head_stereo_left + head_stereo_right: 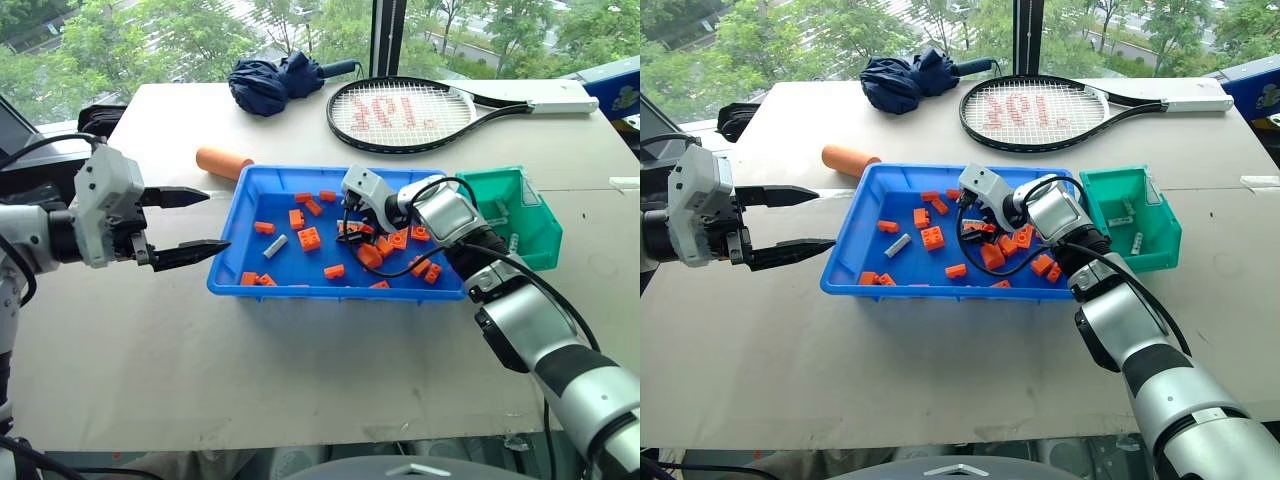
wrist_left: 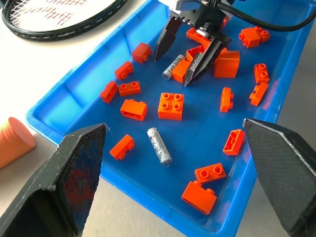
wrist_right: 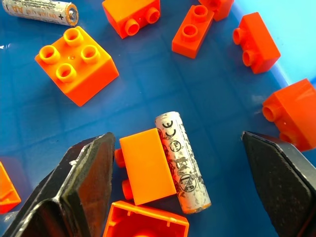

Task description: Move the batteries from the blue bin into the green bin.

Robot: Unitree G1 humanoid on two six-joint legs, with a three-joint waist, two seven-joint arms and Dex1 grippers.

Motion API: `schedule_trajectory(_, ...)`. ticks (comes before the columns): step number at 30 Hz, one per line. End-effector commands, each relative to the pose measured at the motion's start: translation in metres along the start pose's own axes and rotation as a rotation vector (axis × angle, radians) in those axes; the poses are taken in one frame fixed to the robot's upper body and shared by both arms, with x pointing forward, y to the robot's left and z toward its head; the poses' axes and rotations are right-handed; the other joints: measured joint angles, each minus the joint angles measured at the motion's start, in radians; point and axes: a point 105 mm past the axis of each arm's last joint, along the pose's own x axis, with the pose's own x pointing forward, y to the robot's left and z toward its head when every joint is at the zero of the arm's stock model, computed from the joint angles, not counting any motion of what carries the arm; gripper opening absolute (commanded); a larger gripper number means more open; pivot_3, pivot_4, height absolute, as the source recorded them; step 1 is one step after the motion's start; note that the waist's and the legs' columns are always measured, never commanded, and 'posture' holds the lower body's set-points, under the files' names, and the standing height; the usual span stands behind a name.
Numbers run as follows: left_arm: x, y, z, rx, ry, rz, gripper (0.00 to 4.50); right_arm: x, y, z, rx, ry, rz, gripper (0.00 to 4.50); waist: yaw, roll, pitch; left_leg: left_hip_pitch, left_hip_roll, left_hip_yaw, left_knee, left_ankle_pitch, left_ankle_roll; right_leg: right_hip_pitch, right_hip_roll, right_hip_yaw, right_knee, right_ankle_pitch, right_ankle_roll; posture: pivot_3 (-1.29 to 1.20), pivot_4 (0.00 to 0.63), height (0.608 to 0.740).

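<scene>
In the blue bin (image 1: 240,205), the right claw (image 2: 183,58), fingers spread, straddles a battery (image 2: 173,67) lying beside an orange brick (image 3: 146,165), its long axis running along the gap, while the spread left claw (image 1: 190,225) hovers empty, left of the bin.

Left pincer (image 1: 190,225) spread wide; right pincer (image 2: 183,61) angled down, parted.
</scene>
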Motion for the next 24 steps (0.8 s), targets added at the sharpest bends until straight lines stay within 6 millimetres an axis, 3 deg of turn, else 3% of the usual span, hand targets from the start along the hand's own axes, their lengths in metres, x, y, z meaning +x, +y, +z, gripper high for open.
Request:
schedule_trajectory(1, -0.005, 0.002, 0.009, 0.044, -0.007, 0.015, 4.5, -0.006, 0.002, 0.011, -0.049, -0.016, 0.01, 2.33, 0.0, 0.0, 0.0, 0.0, 0.0, 0.0, 0.0, 0.0, 0.0, 0.0, 0.0, 0.0, 0.0, 0.0, 0.0, 0.0, 0.15, 0.74)
schedule_trajectory(3, -0.004, 0.002, 0.009, 0.042, -0.008, 0.014, 4.5, -0.007, 0.002, 0.01, -0.051, -0.013, 0.015, 1.46, 0.0, 0.0, 0.0, 0.0, 0.0, 0.0, 0.0, 0.0, 0.0, 0.0, 0.0, 0.0, 0.0, 0.0, 0.0, 0.0, 0.15, 0.74)
schedule_trajectory(5, -0.003, 0.002, 0.008, 0.041, -0.009, 0.012, 4.5, -0.009, 0.002, 0.01, -0.056, -0.014, 0.017, 1.22, 0.0, 0.0, 0.0, 0.0, 0.0, 0.0, 0.0, 0.0, 0.0, 0.0, 0.0, 0.0, 0.0, 0.0, 0.0, 0.0, 0.15, 0.74)
schedule_trajectory(7, -0.002, 0.002, 0.008, 0.041, -0.011, 0.011, 4.5, -0.011, 0.003, 0.012, -0.061, -0.017, 0.02, 0.35, 0.0, 0.0, 0.0, 0.0, 0.0, 0.0, 0.0, 0.0, 0.0, 0.0, 0.0, 0.0, 0.0, 0.0, 0.0, 0.0, 0.15, 0.74)
schedule_trajectory(9, -0.002, 0.003, 0.008, 0.041, -0.012, 0.01, 4.5, -0.013, 0.005, 0.013, -0.067, -0.024, 0.028, 0.03, 0.0, 0.0, 0.0, 0.0, 0.0, 0.0, 0.0, 0.0, 0.0, 0.0, 0.0, 0.0, 0.0, 0.0, 0.0, 0.0, 0.15, 0.74)
schedule_trajectory(19, 0.0, 0.004, 0.009, 0.048, -0.012, 0.003, 4.5, -0.023, 0.006, 0.018, -0.11, -0.041, 0.026, 0.03, 0.001, 0.0, 0.0, 0.0, 0.0, 0.0, 0.0, 0.0, 0.0, 0.0, 0.0, 0.0, 0.0, 0.0, 0.0, 0.0, 0.15, 0.74)
schedule_trajectory(21, 0.0, 0.005, 0.009, 0.05, -0.011, 0.003, 4.5, -0.027, 0.005, 0.023, -0.124, -0.061, 0.017, 0.56, 0.001, 0.0, 0.0, 0.0, 0.0, 0.0, 0.0, 0.0, 0.0, 0.0, 0.0, 0.0, 0.0, 0.0, 0.0, 0.0, 0.15, 0.74)
schedule_trajectory(24, 0.0, 0.004, 0.008, 0.049, -0.01, 0.002, 4.5, -0.031, -0.001, 0.029, -0.13, -0.081, -0.029, 1.72, 0.001, 0.0, 0.0, 0.0, 0.0, 0.0, 0.0, 0.0, 0.0, 0.0, 0.0, 0.0, 0.0, 0.0, 0.0, 0.0, 0.15, 0.74)
